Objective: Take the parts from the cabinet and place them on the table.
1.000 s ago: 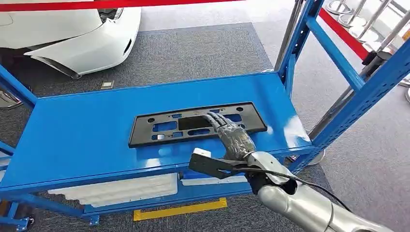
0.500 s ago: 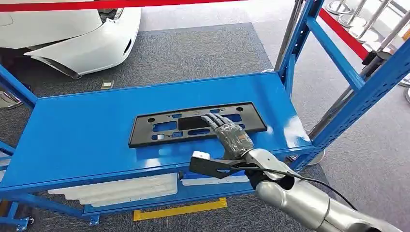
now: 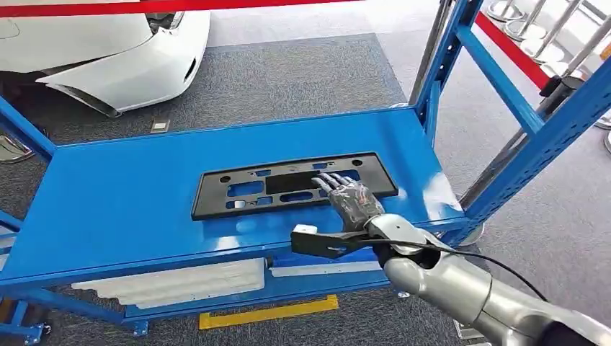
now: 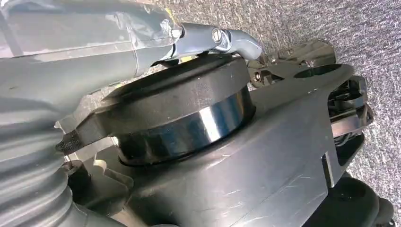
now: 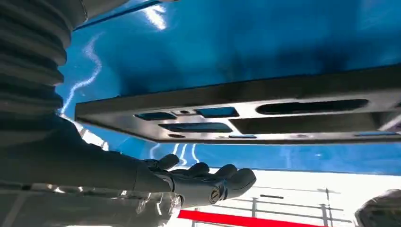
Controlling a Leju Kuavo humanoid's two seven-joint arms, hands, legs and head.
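A white car body [image 3: 108, 50] is standing on the grey carpet behind the left end of the blue shelf [image 3: 130, 202]. The black part [image 3: 288, 184] is lying flat in the middle of this shelf. The right hand [image 3: 349, 198] is reaching over the part's near right edge with its fingers [image 5: 208, 177] stretched out and a little apart, holding nothing; whether it is touching the part, I cannot tell.

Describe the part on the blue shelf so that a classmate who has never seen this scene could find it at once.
Start at the blue metal rack and look down at its wide blue shelf. Near the middle lies the black flat frame, long and rectangular, with the robot's right hand over its right part. It is the shelf's one dark object, pierced with cut-out slots through which the blue shows.
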